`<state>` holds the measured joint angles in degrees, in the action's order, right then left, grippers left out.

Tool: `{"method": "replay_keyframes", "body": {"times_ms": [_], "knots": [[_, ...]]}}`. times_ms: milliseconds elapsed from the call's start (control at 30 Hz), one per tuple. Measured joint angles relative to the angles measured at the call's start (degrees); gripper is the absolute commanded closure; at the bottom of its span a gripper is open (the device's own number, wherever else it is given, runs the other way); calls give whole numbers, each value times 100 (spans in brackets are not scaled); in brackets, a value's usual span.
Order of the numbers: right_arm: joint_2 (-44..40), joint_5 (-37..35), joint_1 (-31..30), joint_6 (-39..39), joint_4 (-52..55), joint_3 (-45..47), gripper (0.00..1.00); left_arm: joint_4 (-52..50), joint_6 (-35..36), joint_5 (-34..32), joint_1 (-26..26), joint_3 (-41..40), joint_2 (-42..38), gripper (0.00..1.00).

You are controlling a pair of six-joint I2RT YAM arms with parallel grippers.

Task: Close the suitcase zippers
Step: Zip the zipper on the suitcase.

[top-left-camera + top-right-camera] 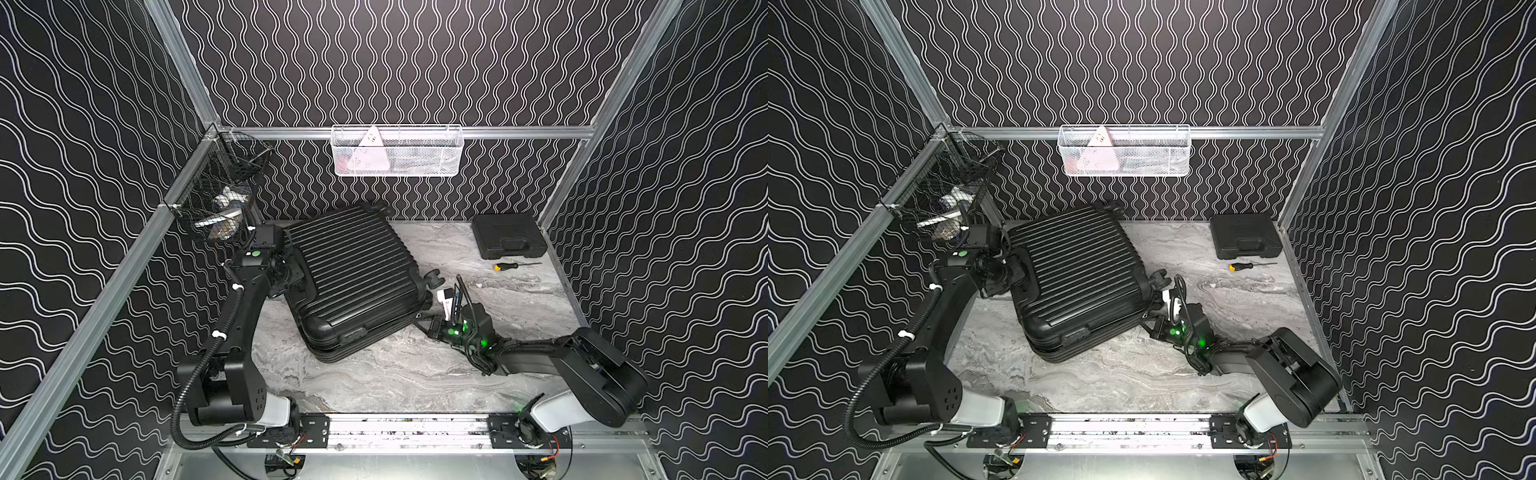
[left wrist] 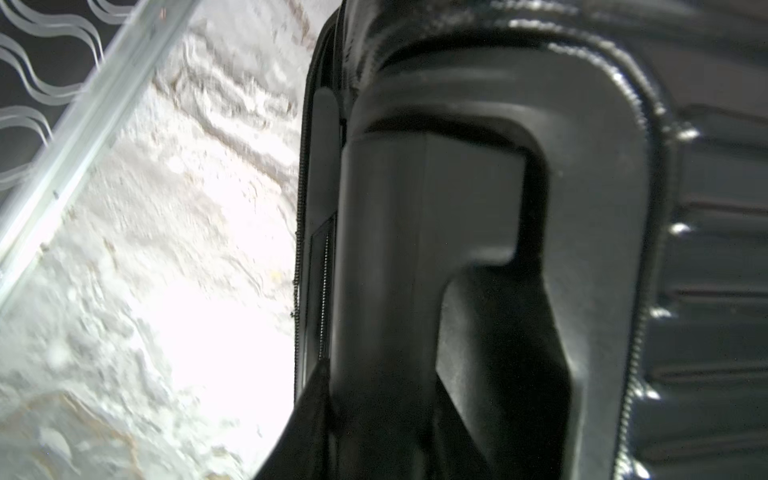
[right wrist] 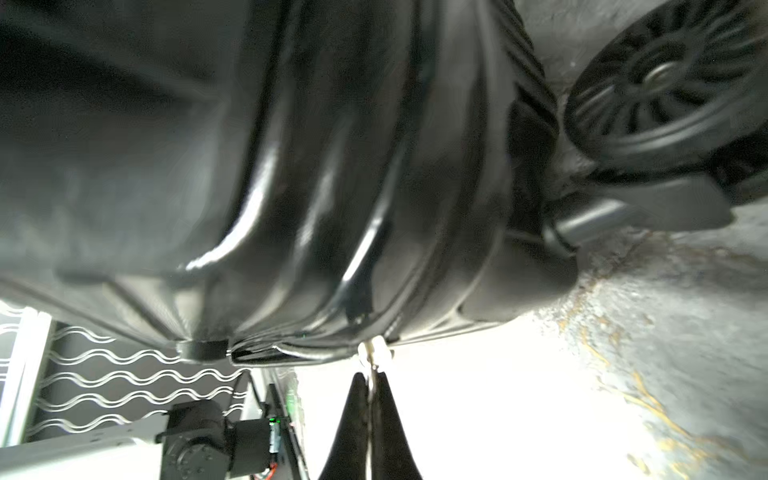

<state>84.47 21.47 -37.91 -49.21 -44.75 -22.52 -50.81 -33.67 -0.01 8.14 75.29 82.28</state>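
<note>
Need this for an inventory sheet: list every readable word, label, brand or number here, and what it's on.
None can be read.
suitcase: no legible brand or label.
tool case: no writing shows.
white card in the white wire basket: marks too small to read.
screwdriver: too small to tell.

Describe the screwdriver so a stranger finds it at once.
On the marble table, find the flat black tool case in the far right corner. Just in front of it lies the screwdriver: slim, black-handled, yellow-capped, unlike its bulky neighbour.
</note>
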Motion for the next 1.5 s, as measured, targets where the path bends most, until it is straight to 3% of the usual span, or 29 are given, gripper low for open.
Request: {"method": "replay_keyframes", "body": {"times_ms": [267,500,733,1033,1267,1333,1500], "knots": [[-507,-356,-411,870,1451,-404,100,-181,-892,-273,-363,98,-63,93],[-468,-319,-732,966,1563,-514,100,-345,-1563,-463,-693,138,-133,97],[-208,-428,-1392,1235,1764,-885,100,-348,-2756,-868,-1276,-225,-525,96],[122,-756,-2177,1770,2124,-1351,100,-387,-3845,-1421,-1926,-225,-481,97],[262,-1163,-2566,2214,2197,-1530,100,-389,-4317,-1982,-2288,-225,-428,96],[289,-1246,-2621,2288,2210,-1565,100,-385,-4422,-2218,-2426,-240,-426,90],[203,-1416,-2640,2326,2282,-1517,100,-302,-4625,-2391,-2557,-243,-345,25]]}}
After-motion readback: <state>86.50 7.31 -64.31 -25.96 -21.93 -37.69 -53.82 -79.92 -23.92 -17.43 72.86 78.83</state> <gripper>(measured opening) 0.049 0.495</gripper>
